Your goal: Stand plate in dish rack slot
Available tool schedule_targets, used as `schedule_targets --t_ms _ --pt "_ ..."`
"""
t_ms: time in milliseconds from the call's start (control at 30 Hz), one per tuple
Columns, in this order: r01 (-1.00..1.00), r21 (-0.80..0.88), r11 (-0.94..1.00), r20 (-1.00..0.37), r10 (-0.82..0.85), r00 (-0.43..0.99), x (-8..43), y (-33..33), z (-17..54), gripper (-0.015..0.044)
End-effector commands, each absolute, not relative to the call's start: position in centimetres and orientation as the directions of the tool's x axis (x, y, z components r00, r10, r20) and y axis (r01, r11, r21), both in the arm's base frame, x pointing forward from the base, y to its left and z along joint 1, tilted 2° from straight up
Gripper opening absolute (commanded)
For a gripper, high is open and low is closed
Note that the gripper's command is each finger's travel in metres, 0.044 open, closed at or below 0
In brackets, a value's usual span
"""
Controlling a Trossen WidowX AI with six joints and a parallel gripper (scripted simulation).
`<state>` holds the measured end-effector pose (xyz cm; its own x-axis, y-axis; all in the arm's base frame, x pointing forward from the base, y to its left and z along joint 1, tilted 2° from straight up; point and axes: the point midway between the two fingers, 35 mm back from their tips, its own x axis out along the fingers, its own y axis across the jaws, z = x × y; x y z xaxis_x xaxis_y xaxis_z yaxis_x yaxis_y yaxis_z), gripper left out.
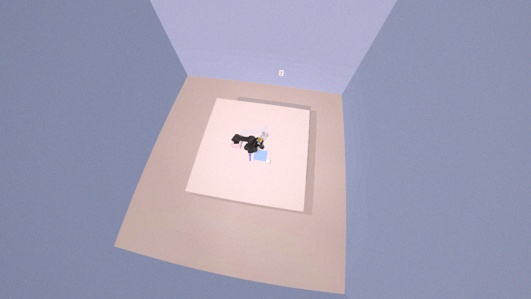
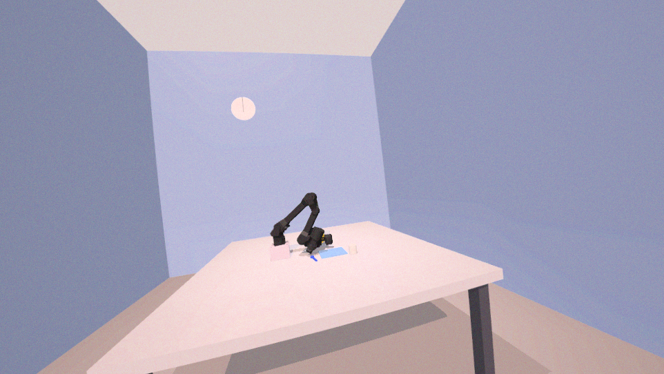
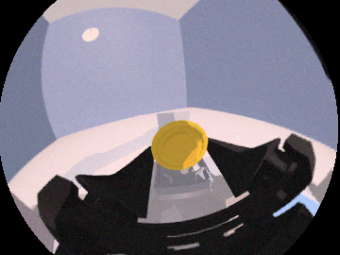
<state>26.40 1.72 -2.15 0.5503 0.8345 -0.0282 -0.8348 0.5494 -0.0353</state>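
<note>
The yellow round plate (image 1: 260, 139) (image 3: 176, 142) stands on edge, its face toward the wrist camera. My gripper (image 3: 179, 144) is shut on the plate, with one fingertip at each side of its rim in the wrist view. The grey-white dish rack (image 1: 264, 134) lies at the plate and just beyond it in the top view. Parts of the rack show below the plate in the wrist view. In the exterior view the arm hides most of the rack. Which slot the plate's lower edge is in, and whether it touches the rack, I cannot tell.
A blue mat (image 1: 260, 155) (image 2: 333, 252) lies beside the gripper on the table (image 1: 245, 181) (image 2: 278, 297). A whitish cup (image 1: 268, 161) (image 2: 353, 249) stands at its corner. A small dark-blue object (image 1: 250, 158) (image 2: 314, 258) lies nearby. The arm's pink base block (image 1: 236, 145) (image 2: 279, 251) is at the left.
</note>
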Motion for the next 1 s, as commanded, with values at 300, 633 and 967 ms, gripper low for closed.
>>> schedule_targets --t_ms 300,633,967 --pt "-0.835 -0.035 0.549 -0.028 0.834 0.55 26.4 1.7 -2.1 0.04" --pt "-0.831 -0.042 0.554 -0.01 0.832 0.555 27.0 1.1 6.1 0.04" --pt "-0.823 -0.03 0.567 -0.006 0.823 0.567 27.8 0.6 9.2 0.04"
